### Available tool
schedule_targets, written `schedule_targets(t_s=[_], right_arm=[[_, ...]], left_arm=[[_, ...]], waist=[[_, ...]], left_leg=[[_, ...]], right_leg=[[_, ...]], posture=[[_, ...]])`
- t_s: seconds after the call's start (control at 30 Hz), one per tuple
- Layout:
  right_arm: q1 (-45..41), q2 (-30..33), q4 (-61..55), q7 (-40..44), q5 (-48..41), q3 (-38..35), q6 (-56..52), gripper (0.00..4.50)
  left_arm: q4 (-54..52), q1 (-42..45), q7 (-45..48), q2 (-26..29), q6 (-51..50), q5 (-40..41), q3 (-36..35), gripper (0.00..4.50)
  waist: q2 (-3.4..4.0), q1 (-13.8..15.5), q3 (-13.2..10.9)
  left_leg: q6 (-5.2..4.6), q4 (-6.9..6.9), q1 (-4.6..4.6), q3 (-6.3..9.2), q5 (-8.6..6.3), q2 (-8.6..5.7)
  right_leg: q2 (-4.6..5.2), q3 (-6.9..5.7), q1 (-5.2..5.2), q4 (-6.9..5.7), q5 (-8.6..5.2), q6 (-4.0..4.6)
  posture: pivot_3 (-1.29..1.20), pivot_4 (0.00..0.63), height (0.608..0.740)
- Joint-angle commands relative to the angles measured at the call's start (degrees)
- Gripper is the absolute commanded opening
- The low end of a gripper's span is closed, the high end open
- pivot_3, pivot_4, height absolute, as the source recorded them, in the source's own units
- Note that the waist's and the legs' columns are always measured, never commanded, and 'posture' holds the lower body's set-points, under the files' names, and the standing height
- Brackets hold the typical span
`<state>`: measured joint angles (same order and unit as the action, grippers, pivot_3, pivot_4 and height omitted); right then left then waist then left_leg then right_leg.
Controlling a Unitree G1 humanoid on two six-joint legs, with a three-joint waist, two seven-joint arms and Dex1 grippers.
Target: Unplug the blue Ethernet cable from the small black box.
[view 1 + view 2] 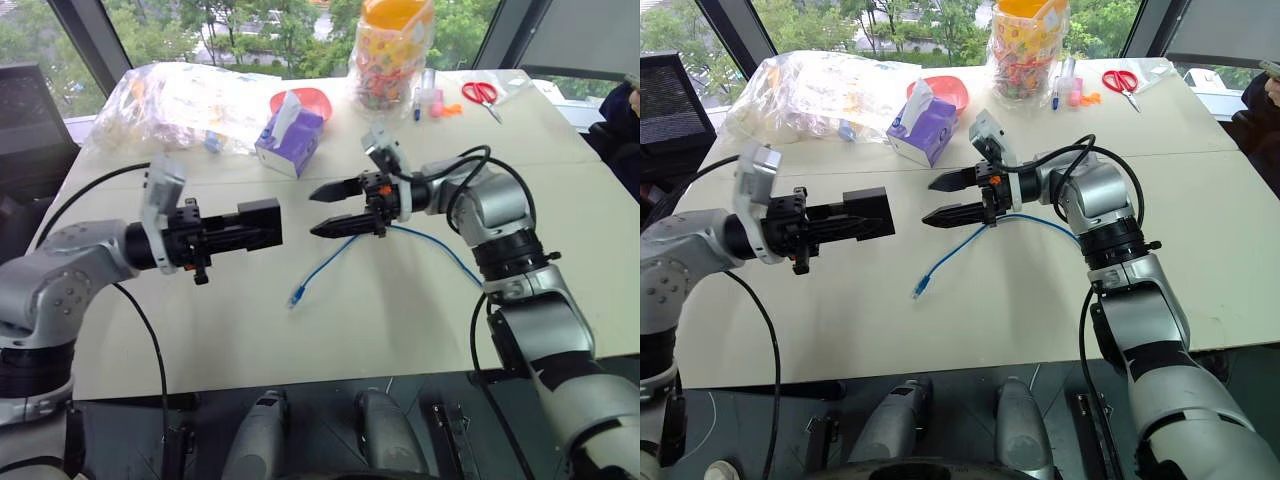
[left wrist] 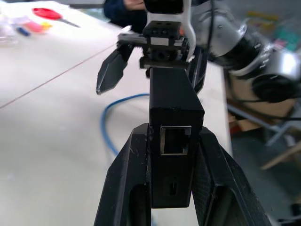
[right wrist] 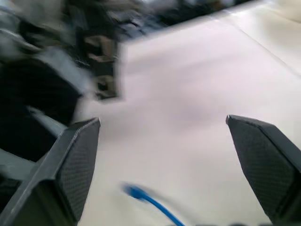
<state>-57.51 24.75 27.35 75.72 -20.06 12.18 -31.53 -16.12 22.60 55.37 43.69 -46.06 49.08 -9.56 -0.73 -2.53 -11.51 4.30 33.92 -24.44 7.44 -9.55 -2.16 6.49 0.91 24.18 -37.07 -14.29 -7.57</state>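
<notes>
A pale table point(image 1: 300, 330) is seen across most of the head views, with a crumpled clear plastic bag point(image 1: 190, 100) in the upper left of the frame, a tall jar of coloured items point(image 1: 392, 52) at top centre, a purple tissue box point(image 1: 290, 140) just below and left of the jar, a red bowl point(image 1: 312, 98) behind the tissue box, and red-handled scissors point(image 1: 482, 95) in the upper right. At centre left of the frame the left gripper point(image 1: 240, 228) is held level, its two black fingers closed on the small black box point(image 1: 258, 222), which is thus kept above the table; in the left wrist view the box point(image 2: 175, 141) is seen clamped between the fingers, its port facing the camera with no plug in it. Just right of centre the right gripper point(image 1: 328, 208) is seen facing the box with a gap between them, its fingers spread wide and nothing held. The blue Ethernet cable point(image 1: 320, 265) lies loose on the table below the right gripper, its free plug end resting at lower centre.
</notes>
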Motion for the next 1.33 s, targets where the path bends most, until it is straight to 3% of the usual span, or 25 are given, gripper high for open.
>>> schedule_targets(t_s=[0.03, 0.2, 0.4, 0.7, 0.77, 1.03, 1.33], right_arm=[[1.6, -1.6, 2.9, -4.9, 3.0, -1.6, 6.5, 4.42], [5.1, -1.8, 2.4, -12.7, 4.6, -4.5, 8.8, 4.42], [13.5, 0.6, -8.8, -17.3, 2.5, -8.5, 3.4, 4.42], [23.8, 3.8, -25.1, -24.4, -2.2, -14.5, -6.7, 4.42], [24.9, 4.2, -27.2, -25.2, -3.1, -15.0, -8.3, 4.50], [28.4, 6.6, -32.5, -26.4, -5.4, -16.0, -11.7, 4.50], [34.9, 12.4, -37.7, -23.9, -9.2, -18.2, -14.4, 4.50]], left_arm=[[0.4, -1.5, -2.1, -2.2, 3.2, -3.9, 2.2, 0.51], [7.0, -2.2, -6.8, -9.0, 14.4, -15.6, 7.5, 0.51], [22.2, -0.3, -12.4, -16.3, 32.6, -28.3, 9.2, 0.51], [32.3, 0.6, -12.8, -22.4, 40.5, -31.6, 9.1, 0.51], [31.9, 0.2, -12.3, -23.0, 39.0, -30.3, 8.7, 1.54], [23.9, -3.9, -13.2, -20.6, 34.8, -29.4, 5.8, 4.30], [5.5, -12.9, -16.5, -14.4, 23.5, -24.0, -1.4, 4.30]], waist=[[0.00, 0.0, 0.0], [0.00, 0.1, 0.0], [0.00, 0.5, 0.0], [0.00, 0.4, 0.0], [0.00, 0.4, 0.0], [0.00, 0.2, 0.0], [0.00, 0.4, 0.0]], left_leg=[[0.00, 0.00, -0.02, 0.00, 0.00, 0.00], [0.00, 0.01, 0.00, 0.00, 0.01, 0.00], [0.00, 0.06, -0.01, 0.00, 0.01, -0.01], [0.00, 0.13, 0.02, 0.00, 0.01, -0.02], [-0.01, 0.15, 0.03, 0.00, 0.02, -0.02], [-0.01, 0.16, 0.03, 0.00, 0.01, -0.01], [-0.02, 0.17, 0.02, 0.01, 0.01, -0.01]], right_leg=[[0.00, 0.00, 0.01, 0.00, 0.00, -0.01], [0.00, 0.03, 0.01, -0.02, 0.01, -0.01], [0.00, 0.02, -0.03, 0.00, 0.02, 0.01], [0.02, 0.02, -0.07, -0.02, 0.04, 0.02], [0.02, 0.02, -0.10, -0.02, 0.04, 0.03], [0.02, 0.01, -0.12, -0.01, 0.04, 0.02], [0.05, 0.01, -0.15, 0.04, -0.03, 0.14]], posture=[[0.00, 0.150, 0.726], [0.00, 0.150, 0.726], [0.00, 0.150, 0.726], [0.00, 0.150, 0.726], [0.00, 0.150, 0.726], [0.00, 0.150, 0.726], [0.00, 0.150, 0.726]])
